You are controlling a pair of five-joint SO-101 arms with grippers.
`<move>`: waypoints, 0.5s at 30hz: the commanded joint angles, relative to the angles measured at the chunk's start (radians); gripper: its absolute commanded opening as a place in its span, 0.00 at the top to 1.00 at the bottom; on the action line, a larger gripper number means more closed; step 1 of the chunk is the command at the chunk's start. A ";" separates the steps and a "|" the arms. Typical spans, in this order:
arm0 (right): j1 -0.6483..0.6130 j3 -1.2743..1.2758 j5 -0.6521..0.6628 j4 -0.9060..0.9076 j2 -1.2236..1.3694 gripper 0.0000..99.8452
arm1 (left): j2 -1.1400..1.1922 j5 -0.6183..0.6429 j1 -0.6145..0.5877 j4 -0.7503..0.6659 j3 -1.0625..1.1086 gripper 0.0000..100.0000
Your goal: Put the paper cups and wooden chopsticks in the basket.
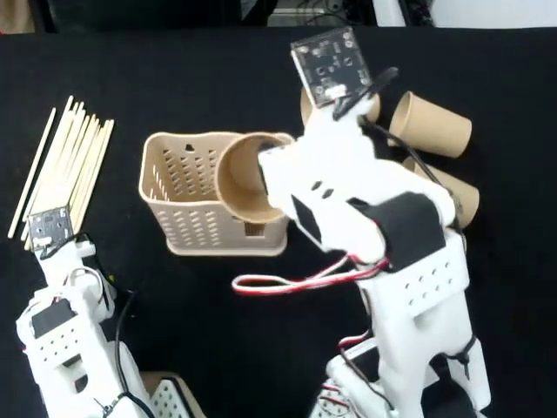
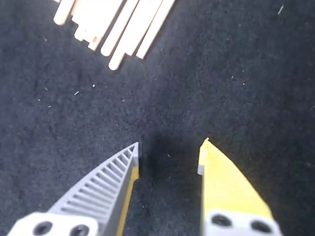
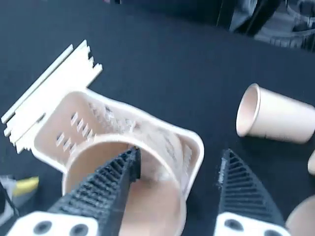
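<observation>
A beige perforated basket (image 1: 187, 187) stands left of the table's middle. A paper cup (image 1: 246, 178) lies tilted at its right end, mouth toward the left. My right gripper (image 3: 179, 155) is open at this cup (image 3: 147, 206), one black finger (image 3: 115, 182) inside the mouth, the other outside the basket's rim (image 3: 194, 140). Wooden chopsticks (image 1: 65, 161) lie in a bundle at the far left. My left gripper (image 2: 170, 147) is open over bare black cloth, just short of the chopstick ends (image 2: 115, 27). Three more cups (image 1: 431, 124) lie on their sides at the back right.
The right arm's white body (image 1: 383, 235) covers the table's middle and part of the cups (image 1: 457, 192) behind it. A red and white cable (image 1: 296, 279) loops in front of the basket. Black cloth lies bare between chopsticks and basket.
</observation>
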 commanded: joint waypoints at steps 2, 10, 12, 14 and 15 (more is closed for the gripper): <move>0.044 -0.084 -0.009 -0.081 -0.019 0.72 | -0.012 -0.006 0.005 -0.014 -0.004 0.80; 0.068 -0.133 -0.006 -0.064 0.053 0.72 | -0.012 -0.006 0.005 -0.014 -0.004 0.80; 0.124 -0.157 0.034 -0.017 0.051 0.72 | -0.012 -0.006 0.005 -0.014 -0.004 0.80; 0.181 -0.191 0.103 0.063 0.051 0.72 | -0.012 -0.006 0.005 -0.014 -0.004 0.80; 0.212 -0.200 0.143 0.110 0.054 0.72 | -0.012 -0.006 0.005 -0.014 -0.004 0.80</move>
